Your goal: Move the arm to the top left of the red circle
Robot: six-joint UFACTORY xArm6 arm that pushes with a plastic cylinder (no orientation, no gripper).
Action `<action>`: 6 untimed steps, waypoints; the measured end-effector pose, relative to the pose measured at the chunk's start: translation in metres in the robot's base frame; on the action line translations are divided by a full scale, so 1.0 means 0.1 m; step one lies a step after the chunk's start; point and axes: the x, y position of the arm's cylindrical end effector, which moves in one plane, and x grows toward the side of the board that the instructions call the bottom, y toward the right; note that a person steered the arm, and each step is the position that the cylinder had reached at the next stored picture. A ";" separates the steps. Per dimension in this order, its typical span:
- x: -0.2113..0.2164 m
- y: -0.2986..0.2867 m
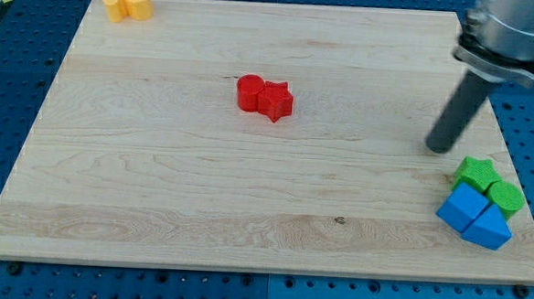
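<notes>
Red circle [249,92] far toward the view's left of my tip [438,147]

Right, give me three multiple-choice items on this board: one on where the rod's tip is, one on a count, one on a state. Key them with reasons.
1. Where is my tip?
A. at the view's right, just above the green blocks
B. beside the yellow blocks
C. touching the red circle

2. How many blocks lie on the board?
A. four
B. eight
C. ten

3. How do the red circle and the red star stand?
A. far apart
B. stacked
C. side by side, touching

Answers:
1 A: the tip sits near the green star, far from the red pair.
2 B: two yellow blocks, two red, the green star and green circle, and two blue blocks.
3 C: no gap shows between them.
</notes>
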 end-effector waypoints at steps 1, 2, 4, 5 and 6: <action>-0.56 -0.29; -0.94 -0.98; -1.00 -2.48; -1.00 -2.89; -0.83 -2.93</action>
